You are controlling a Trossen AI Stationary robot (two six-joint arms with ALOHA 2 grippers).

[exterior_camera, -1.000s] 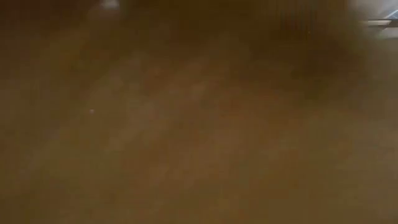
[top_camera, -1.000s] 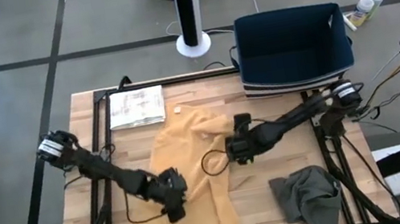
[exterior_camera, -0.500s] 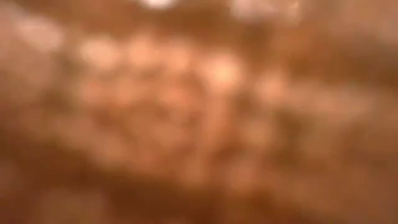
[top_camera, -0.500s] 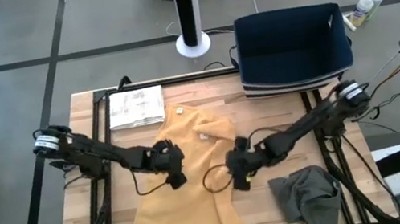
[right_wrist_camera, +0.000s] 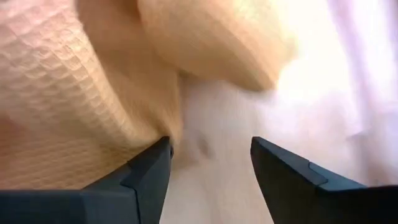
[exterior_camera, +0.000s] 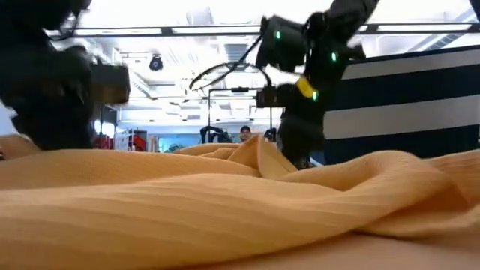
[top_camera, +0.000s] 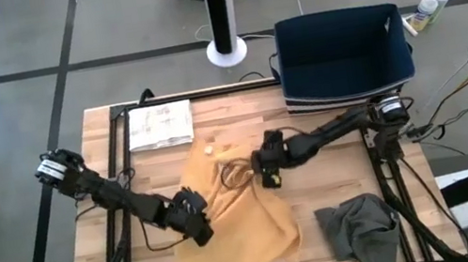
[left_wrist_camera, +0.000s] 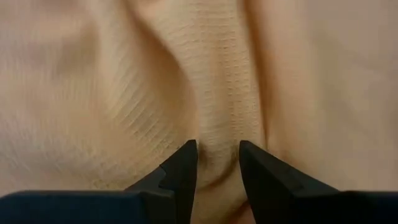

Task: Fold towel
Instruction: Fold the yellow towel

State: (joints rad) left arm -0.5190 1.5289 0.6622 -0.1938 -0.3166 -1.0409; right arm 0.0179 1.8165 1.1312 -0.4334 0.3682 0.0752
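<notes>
The yellow waffle-weave towel [top_camera: 235, 221] lies rumpled across the middle and near part of the wooden table [top_camera: 338, 180]; its folds fill the foreground of the low view [exterior_camera: 225, 210]. My left gripper [top_camera: 198, 232] is at the towel's left edge, pointing steeply down, part open over a ridge of cloth [left_wrist_camera: 217, 146]. My right gripper [top_camera: 264, 173] stands at the towel's far right part, beside a raised peak of cloth [exterior_camera: 259, 150]. Its fingers [right_wrist_camera: 208, 140] are wide apart, with bare table showing between them. My left gripper holds its two fingers apart at a raised ridge of the towel [left_wrist_camera: 219, 134], coming from above at a slant. The ridge runs along the fingers; the cloth around it lies slack on the table. My right gripper has one finger [right_wrist_camera: 155, 165] against the towel's bunched edge [right_wrist_camera: 165, 127]; the other finger is clear of the cloth.
A white printed sheet [top_camera: 158, 125] lies at the far left of the table. A dark blue bin [top_camera: 342, 56] stands at the far right, and a grey cloth [top_camera: 357, 229] lies near right. A black cable loop [top_camera: 237, 174] hangs by my right gripper. A person [exterior_camera: 244, 133] shows far behind.
My left gripper has swung toward the far edge and come back toward the near edge. My right gripper went near, then back far and slightly left. The towel has dropped away from the low camera, its far end has drawn nearer, and its near right corner has spread right.
</notes>
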